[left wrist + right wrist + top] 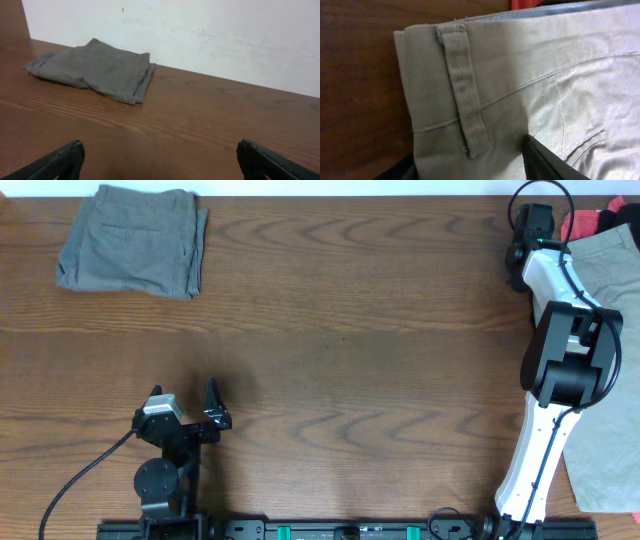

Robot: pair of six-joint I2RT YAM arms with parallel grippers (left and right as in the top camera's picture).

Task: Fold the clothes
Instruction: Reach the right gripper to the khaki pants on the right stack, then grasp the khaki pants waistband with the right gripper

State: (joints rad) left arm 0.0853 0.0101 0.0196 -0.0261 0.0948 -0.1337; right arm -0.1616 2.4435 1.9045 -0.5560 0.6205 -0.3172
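Observation:
Folded grey shorts (132,240) lie at the far left corner; they also show in the left wrist view (95,70). My left gripper (185,402) is open and empty over bare wood near the front, its fingertips wide apart in its own view (160,160). Khaki trousers (610,260) lie unfolded along the right edge. My right gripper (535,225) is at their far corner. In the right wrist view the trousers' waistband and belt loop (465,100) lie between its fingers (470,160), which are still apart and straddle the cloth.
A red garment (590,222) lies at the far right corner behind the khaki trousers, with a strip of it in the right wrist view (530,4). A white wall (200,30) runs behind the table's far edge. The right arm (550,380) stretches along the right side.

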